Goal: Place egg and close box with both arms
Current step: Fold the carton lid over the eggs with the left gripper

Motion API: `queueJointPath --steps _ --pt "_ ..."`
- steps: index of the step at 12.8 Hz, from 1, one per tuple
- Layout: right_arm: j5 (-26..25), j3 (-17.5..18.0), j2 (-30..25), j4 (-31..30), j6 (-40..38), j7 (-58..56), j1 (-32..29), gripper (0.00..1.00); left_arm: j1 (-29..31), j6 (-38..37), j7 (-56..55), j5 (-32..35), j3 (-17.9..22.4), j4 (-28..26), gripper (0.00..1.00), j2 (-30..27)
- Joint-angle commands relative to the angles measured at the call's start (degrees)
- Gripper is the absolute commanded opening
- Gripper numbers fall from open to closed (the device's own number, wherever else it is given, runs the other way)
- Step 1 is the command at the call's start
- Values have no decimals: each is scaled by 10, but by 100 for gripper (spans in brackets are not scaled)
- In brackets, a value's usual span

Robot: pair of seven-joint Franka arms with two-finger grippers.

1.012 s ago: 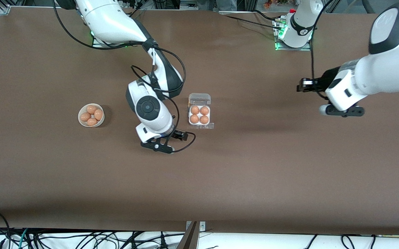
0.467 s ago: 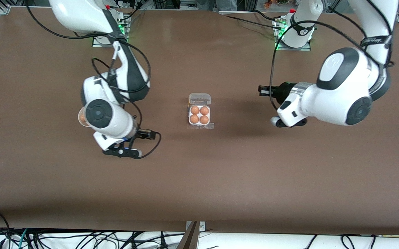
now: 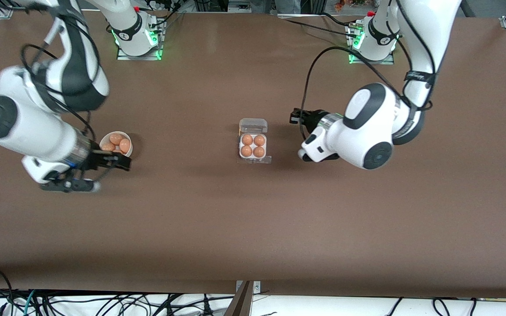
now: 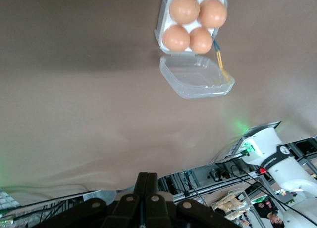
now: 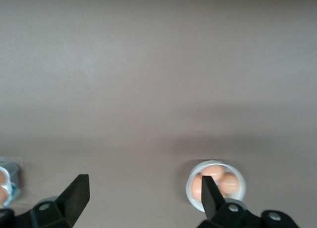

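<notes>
The box [image 3: 253, 147] stands mid-table, its white tray holding a brown egg in every cell and its clear lid [image 3: 253, 126] hinged open, lying flat on the side farther from the front camera. It also shows in the left wrist view [image 4: 193, 21] with its lid [image 4: 197, 78]. My left gripper [image 3: 296, 117] is shut and empty, in the air beside the box toward the left arm's end; its fingers [image 4: 147, 184] are pressed together. My right gripper [image 3: 119, 163] is open and empty, by the bowl; its fingers [image 5: 77, 193] stand wide apart.
A round white bowl [image 3: 127, 152] with several brown eggs sits toward the right arm's end of the table, and shows in the right wrist view [image 5: 237, 176]. Bare brown tabletop lies all round the box. Cables hang along the table's near edge.
My right arm has swung away from the box toward its own end and is now by the bowl. My left arm has come in close beside the box. The box has not moved.
</notes>
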Motion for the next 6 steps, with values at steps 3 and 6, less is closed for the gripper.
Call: queueJointPath --steps 3,6 --pt "-20 42 -147 -78 -17 -16 -77 100 -70 12 -52 -13 4 13 4 45" --pt "-20 44 -191 -79 -81 -15 -99 100 -105 50 -65 -15 4 13 4 74"
